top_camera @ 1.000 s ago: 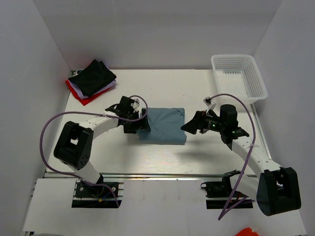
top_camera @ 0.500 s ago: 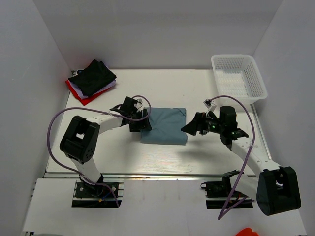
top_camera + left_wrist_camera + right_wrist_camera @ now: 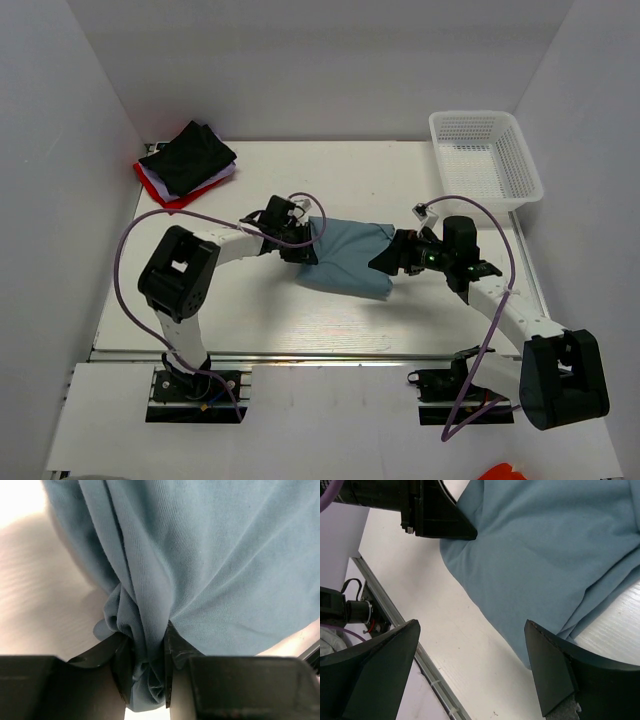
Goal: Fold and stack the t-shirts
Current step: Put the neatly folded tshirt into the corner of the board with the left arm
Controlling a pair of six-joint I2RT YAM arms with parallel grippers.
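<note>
The stacked tees (image 3: 186,165) sit at the desk's (image 3: 250,310) far-left corner, well apart from me. My left fingers (image 3: 301,250) are clamped on the bunched left edge of the blue-teal shirt (image 3: 350,262), which lies mid-desk, its long axis running left to right. My right fingers (image 3: 386,262) hang spread wide over its right edge, gripping nothing. I judge the left fingers the nearer pair to the stack.

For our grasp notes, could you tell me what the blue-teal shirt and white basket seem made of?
The blue-teal shirt looks like soft, matte knit cotton: fine ribs show, and it bunches in the left pincer. The basket looks like rigid white plastic: an even open mesh.
</note>
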